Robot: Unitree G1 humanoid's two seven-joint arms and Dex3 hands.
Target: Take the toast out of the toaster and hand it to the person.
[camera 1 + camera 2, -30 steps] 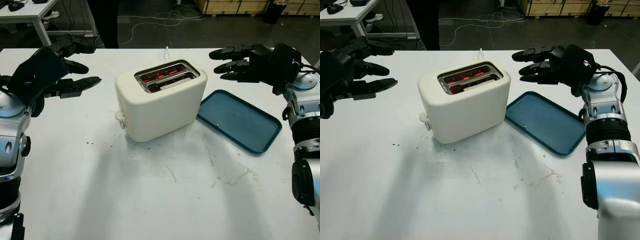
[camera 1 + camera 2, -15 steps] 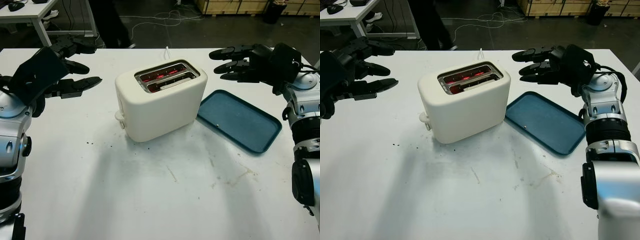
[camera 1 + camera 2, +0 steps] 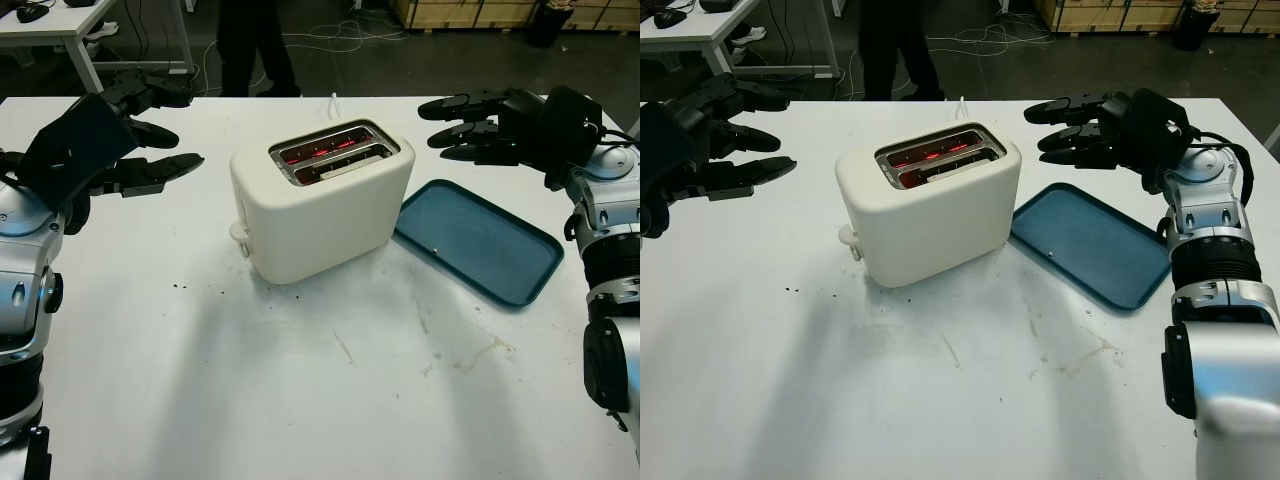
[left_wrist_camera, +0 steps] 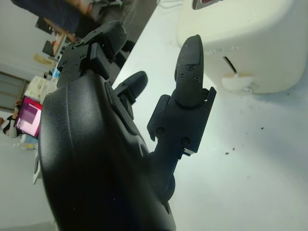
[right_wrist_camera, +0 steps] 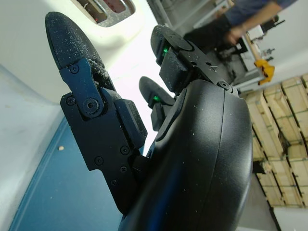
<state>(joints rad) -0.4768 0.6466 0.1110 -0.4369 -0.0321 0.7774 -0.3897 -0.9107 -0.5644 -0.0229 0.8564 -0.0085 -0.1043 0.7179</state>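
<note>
- Cream toaster (image 3: 320, 200) is being seen standing on white table (image 3: 300, 380), about centre, slightly toward far side; lever knob (image 3: 238, 233) is facing robot's left.
- Two top slots are being lit red inside; toast (image 3: 335, 166) is being seen only as a pale strip in nearer slot, sunk down, not raised above top. Cannot tell more about it.
- Left hand (image 3: 110, 150) is being held above table, left of toaster, well apart from it; nothing is being held, hand open, fingers pointed toward toaster. In left wrist view, fingers (image 4: 190, 72) are being aimed at toaster's knob side (image 4: 240, 43).
- Right hand (image 3: 1110, 128) is being held above table at far right of toaster, near its far corner, not touching; open, nothing held.
- Blue tray (image 3: 480, 240) is being seen lying flat just right of toaster, its near corner just beside toaster base; small pale crumb on it.
- White cord (image 3: 333, 100) is being seen behind toaster.
- Person's legs (image 3: 255, 50) are being seen standing beyond table's far edge.
- Dark crumbs, stains are being seen on table nearer robot.
</note>
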